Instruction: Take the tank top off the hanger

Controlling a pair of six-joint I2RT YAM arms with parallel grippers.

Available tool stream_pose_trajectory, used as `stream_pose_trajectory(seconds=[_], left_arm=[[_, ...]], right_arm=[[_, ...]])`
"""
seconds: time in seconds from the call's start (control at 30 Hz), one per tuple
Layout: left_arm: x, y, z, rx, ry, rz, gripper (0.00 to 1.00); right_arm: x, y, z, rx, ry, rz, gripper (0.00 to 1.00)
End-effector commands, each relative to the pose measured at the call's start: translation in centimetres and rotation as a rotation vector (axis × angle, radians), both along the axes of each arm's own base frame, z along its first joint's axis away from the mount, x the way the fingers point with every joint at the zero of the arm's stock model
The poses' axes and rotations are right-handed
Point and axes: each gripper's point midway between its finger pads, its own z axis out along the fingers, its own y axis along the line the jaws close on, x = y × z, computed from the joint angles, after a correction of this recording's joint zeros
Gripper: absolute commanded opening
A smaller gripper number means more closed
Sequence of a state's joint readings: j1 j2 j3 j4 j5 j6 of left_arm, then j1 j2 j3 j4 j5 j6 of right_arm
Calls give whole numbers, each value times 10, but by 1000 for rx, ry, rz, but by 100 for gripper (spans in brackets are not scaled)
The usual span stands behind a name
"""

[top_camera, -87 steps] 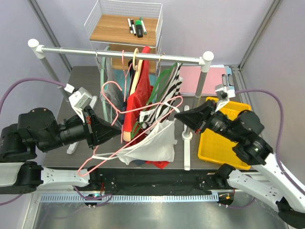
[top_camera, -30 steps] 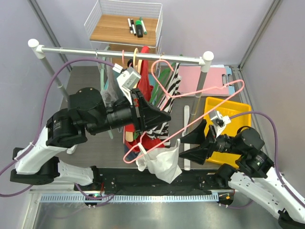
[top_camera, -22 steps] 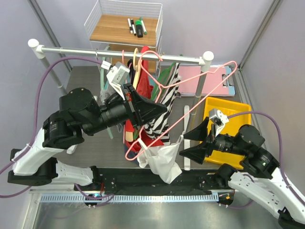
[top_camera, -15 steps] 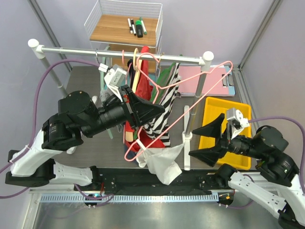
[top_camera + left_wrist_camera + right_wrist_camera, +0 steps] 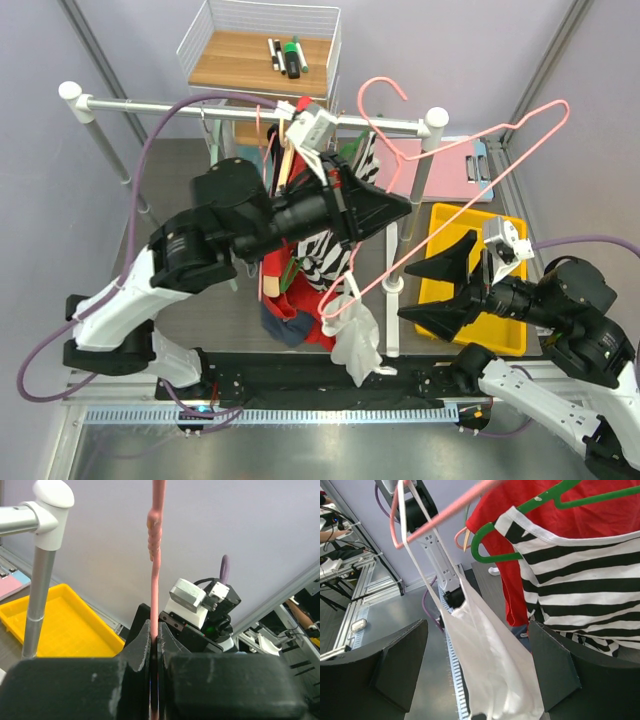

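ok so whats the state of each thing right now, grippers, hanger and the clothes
left gripper, shut on the pink hanger's wire
right gripper, open, holding nothing
pink hanger, off the rail, held up at a tilt
tank top, hanging by a strap from the pink hanger's low end, not off yet
striped top, hung on a green hanger

There are no words, numbers, labels or signs that can be read in any of the pictures. Any marks on the things are too small or too blurry to make out.
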State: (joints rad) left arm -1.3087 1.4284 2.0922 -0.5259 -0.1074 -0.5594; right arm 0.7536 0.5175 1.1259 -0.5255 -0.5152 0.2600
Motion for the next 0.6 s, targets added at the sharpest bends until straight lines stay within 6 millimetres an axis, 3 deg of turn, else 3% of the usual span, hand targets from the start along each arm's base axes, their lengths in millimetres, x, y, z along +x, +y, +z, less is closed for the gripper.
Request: stream_pose_trajectory(seconds=[0.0,0.23,0.4,0.57], left_arm=[[2,-11,28,-75,-52,-4,0],[15,-26,23,-72,-45,50,0],[20,-27,20,-60,-48,71,0],[23,-25,17,-47,-50,87,0]], right_arm=[[-3,9,16,61,-16,53,86],[-16,21,25,131,2,171,78],[-13,34,7,131,84,220,66],[-16,34,6,142,89,237,59]])
